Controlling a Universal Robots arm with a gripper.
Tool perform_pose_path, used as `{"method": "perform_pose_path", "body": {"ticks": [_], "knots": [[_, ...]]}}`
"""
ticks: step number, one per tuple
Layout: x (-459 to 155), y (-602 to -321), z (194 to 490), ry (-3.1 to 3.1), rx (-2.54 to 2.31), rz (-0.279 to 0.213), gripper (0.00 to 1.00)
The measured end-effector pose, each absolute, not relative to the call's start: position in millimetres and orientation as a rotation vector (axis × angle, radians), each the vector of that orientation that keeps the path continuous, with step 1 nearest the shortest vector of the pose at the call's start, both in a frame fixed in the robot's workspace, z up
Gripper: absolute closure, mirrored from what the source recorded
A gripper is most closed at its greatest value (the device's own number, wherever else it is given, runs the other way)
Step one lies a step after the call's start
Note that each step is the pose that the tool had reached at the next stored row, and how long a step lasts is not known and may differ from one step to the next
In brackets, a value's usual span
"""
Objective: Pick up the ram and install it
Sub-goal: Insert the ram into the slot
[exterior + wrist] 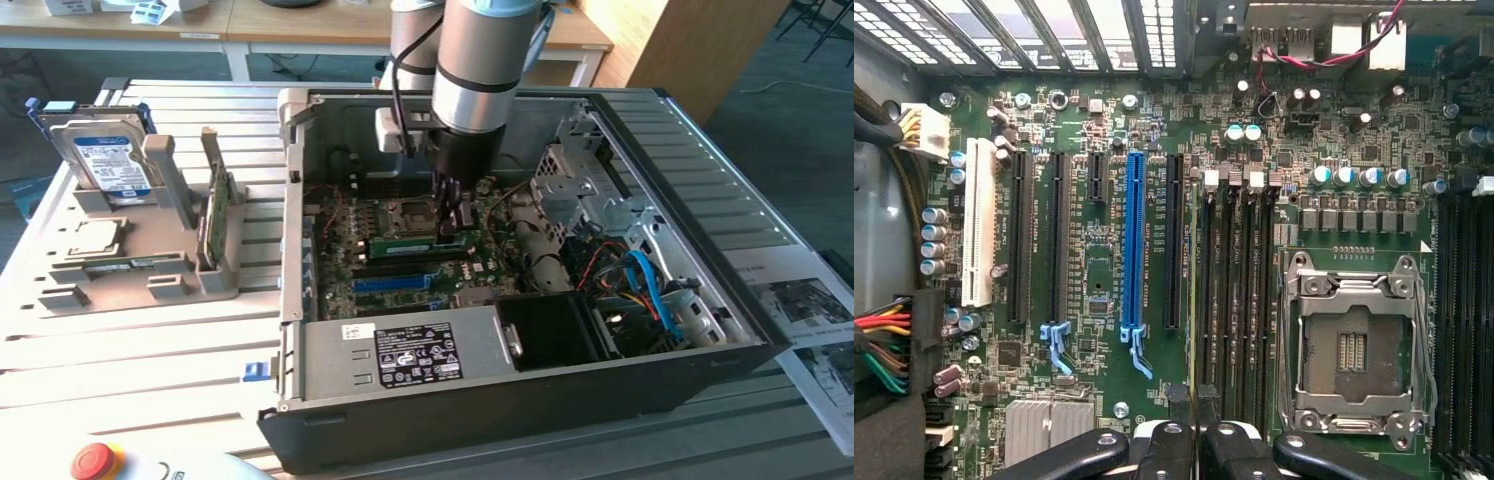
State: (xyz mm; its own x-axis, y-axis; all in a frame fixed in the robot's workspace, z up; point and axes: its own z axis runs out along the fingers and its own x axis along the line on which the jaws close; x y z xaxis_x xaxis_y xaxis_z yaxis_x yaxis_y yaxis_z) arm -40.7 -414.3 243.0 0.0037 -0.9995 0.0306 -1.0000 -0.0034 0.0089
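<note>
Already picked up, the ram (424,243) is pinched edge-on in my nearly shut gripper (1194,400), just beneath it over the memory slots (1239,290) beside the CPU socket (1351,350), not yet visibly seated.

A: What kind of place is this?
B: A robot lab, or a workshop. A big robot arm (478,70) reaches into an open computer case (534,420).
A: What else tells you?
B: Inside is a green board (1094,270) full of slots and wires. The case sits on a metal table (134,370) with long grooves. A hard drive (110,160) stands in a grey holder (163,180). There is a red stop button (96,460), and wooden tables (200,40) stand behind.
</note>
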Motion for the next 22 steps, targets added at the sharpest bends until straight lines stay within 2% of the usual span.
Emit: {"method": "perform_pose_path", "body": {"ticks": [22], "knots": [[-41.1,-411.0,240.2,-2.253,2.149,0.023,0.88]]}}
